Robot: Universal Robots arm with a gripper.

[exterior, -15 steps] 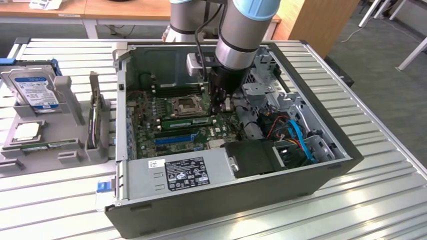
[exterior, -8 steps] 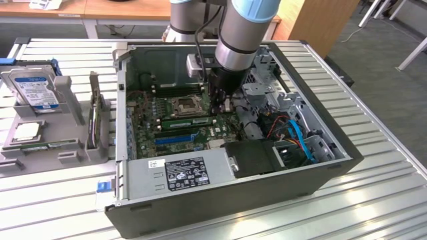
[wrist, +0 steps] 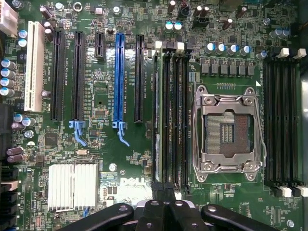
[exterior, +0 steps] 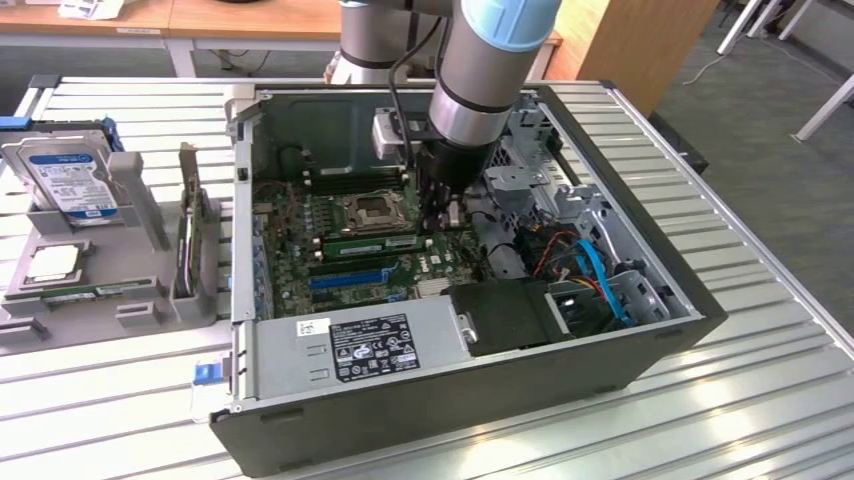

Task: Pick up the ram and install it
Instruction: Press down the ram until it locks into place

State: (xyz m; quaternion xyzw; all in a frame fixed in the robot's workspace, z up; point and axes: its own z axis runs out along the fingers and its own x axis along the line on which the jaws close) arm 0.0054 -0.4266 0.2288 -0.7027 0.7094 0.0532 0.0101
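I was one robot arm reaching down into an open computer case (exterior: 641, 330) that lay on its side on a slatted metal table (exterior: 747, 400). My hand (exterior: 447, 222) hung low over the motherboard (wrist: 101, 96), just beside the empty processor socket (wrist: 228, 130). My fingers were pressed together, with nothing visibly held between them.

The ram (exterior: 376, 241), a thin green stick, lay along a memory slot directly under my hand, on the side of the socket toward the case's power supply (exterior: 360, 345). In the wrist view it showed edge-on in the slot bank (wrist: 171, 115), running straight away from my closed fingertips (wrist: 163, 211).

I judged this to be the seating step. To do it well, I would press straight down, squarely over the stick's top edge, so both ends sink evenly and the white latches (wrist: 168, 46) at the slot's end can snap shut. Tilting or pushing off-centre could leave one end raised. Whether the stick was already fully seated, I could not tell.

Toward the table's edge at the exterior view's left, a grey holder (exterior: 120, 270) carried a hard drive (exterior: 67, 180).
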